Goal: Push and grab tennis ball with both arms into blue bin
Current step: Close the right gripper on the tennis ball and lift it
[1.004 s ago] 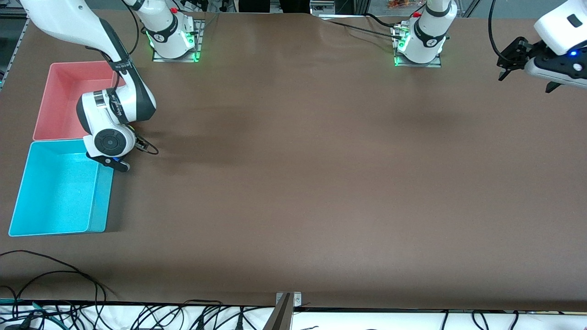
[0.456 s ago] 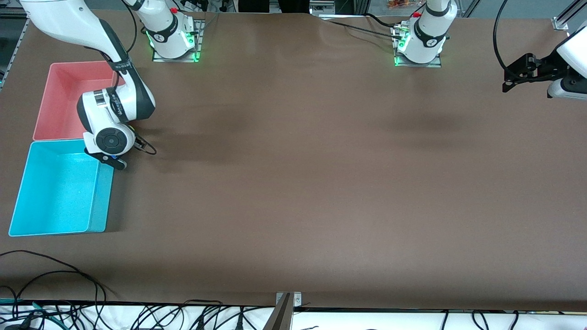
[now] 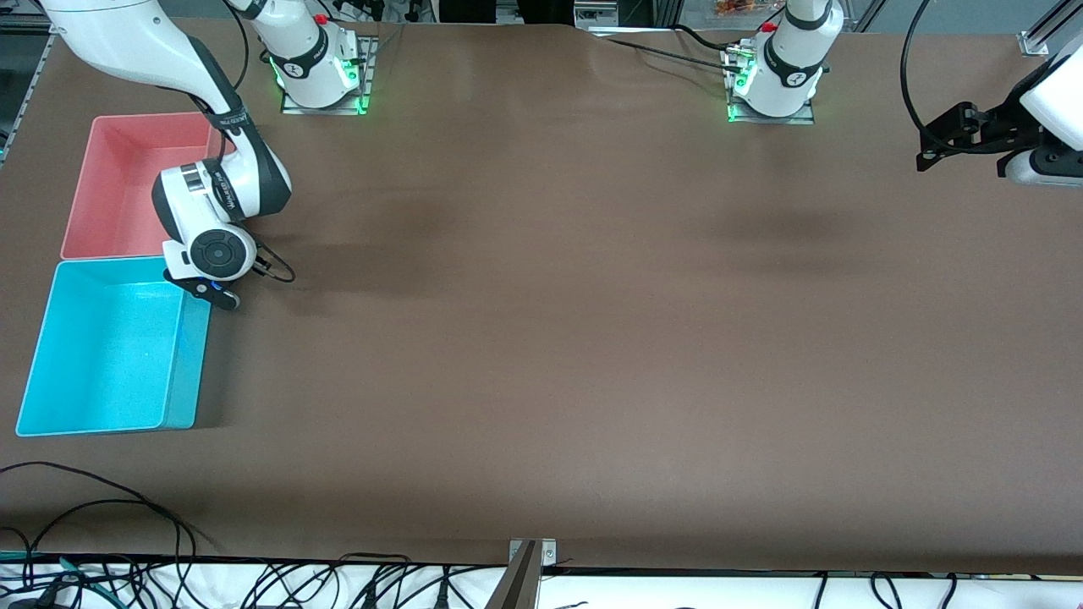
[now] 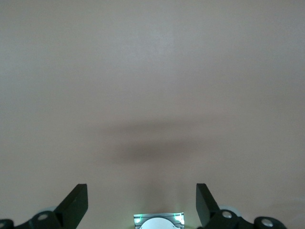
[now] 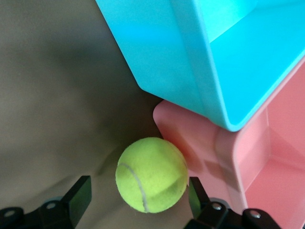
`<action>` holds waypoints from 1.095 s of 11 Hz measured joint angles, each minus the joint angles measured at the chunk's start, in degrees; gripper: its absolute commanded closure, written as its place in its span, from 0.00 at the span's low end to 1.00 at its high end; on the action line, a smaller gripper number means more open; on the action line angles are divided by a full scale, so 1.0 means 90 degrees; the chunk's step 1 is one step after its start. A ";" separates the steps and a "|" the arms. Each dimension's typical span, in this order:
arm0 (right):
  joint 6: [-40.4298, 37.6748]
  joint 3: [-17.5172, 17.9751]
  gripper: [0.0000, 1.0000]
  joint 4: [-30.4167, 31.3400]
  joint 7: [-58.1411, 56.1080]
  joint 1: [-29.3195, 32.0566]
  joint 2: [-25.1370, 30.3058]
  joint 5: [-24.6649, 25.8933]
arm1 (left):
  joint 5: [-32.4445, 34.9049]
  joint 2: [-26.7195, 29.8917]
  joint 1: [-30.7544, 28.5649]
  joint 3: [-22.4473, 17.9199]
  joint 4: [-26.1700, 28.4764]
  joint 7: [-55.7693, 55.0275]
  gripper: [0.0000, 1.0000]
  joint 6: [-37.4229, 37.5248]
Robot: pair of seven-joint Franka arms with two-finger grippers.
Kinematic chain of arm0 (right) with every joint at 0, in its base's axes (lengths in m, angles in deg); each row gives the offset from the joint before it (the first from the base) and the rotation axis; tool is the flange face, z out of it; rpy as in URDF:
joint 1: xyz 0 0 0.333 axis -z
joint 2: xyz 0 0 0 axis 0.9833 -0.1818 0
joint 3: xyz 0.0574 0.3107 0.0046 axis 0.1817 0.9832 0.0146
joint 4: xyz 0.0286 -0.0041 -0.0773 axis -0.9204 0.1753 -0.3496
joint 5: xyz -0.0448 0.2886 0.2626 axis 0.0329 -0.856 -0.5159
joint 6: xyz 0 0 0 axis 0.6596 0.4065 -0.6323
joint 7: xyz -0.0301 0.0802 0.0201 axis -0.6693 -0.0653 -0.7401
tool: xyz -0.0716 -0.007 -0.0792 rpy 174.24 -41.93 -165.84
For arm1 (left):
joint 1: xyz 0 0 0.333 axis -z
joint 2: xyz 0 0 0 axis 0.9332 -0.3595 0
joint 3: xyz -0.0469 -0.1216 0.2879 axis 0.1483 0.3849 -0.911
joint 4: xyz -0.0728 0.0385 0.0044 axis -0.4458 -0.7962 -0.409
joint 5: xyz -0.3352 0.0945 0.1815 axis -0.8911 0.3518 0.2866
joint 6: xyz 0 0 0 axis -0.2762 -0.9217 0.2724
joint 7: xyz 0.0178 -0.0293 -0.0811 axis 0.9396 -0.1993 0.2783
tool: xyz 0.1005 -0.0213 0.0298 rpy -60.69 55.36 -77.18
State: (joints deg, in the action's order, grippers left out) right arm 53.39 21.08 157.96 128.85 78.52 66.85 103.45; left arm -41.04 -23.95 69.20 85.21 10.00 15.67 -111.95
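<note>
Tennis ball (image 5: pixel 151 174): yellow-green and fuzzy, with a curved seam. It lies on the brown tabletop (image 3: pixel 592 338) by the outer corner of the pink bin, close to where the pink and blue bins meet. It shows only in the right wrist view; in the front view the right arm's wrist covers it.

Blue bin (image 3: pixel 51 338): open-top tub near the edge of the tabletop at the right arm's end, nearer to the front camera than the pink bin. Nothing can be seen inside it.

Pink bin (image 3: pixel 118 182): same shape of tub, just beside the blue bin and farther from the front camera. Their short walls sit side by side.

Right gripper (image 5: pixel 138 193): low over the tabletop at the corner where the two bins meet. Its two black fingers (image 5: pixel 78 193) stand spread on either side of the ball. A small gap shows on each side, so I cannot tell that they touch it, and the ball is not pinched.

Left gripper (image 3: pixel 948 139): up in the air over the edge of the tabletop at the left arm's end, well apart from the bins. In the left wrist view its fingers (image 4: pixel 76 202) are spread wide, with nothing between them and only bare tabletop below.

Cables (image 3: pixel 85 541): black loops along the edge of the tabletop nearest the front camera.
</note>
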 measured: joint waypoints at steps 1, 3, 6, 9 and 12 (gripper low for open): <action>0.0001 -0.0003 0.07 0.0010 0.0005 0.0001 -0.0005 0.0002 | -0.0007 -0.0001 -0.0001 -0.0023 0.0003 -0.0013 0.00 0.0007; 0.0002 -0.0020 0.08 0.0019 0.0009 0.0002 -0.0040 0.0019 | -0.0015 -0.0001 -0.0001 -0.0036 0.0001 -0.0029 0.00 0.0008; 0.0074 -0.0060 0.56 0.0073 0.0019 0.0007 -0.0088 0.0123 | -0.0018 -0.0003 -0.0001 -0.0036 -0.0001 -0.0049 0.00 0.0008; 0.0032 -0.0088 0.70 0.0075 0.0090 0.0009 -0.0051 0.0206 | -0.0018 -0.0017 -0.0001 -0.0038 -0.0001 -0.0052 0.00 0.0008; 0.0020 -0.0084 0.70 0.0053 0.0147 0.0007 -0.0050 0.0206 | -0.0018 -0.0032 -0.0060 -0.0043 0.0045 -0.0053 0.00 0.0021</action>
State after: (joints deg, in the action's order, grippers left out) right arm 53.57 20.32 158.45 130.17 78.58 66.39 105.31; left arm -41.20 -24.24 68.66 84.82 10.40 15.19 -111.76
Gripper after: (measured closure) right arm 0.383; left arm 0.000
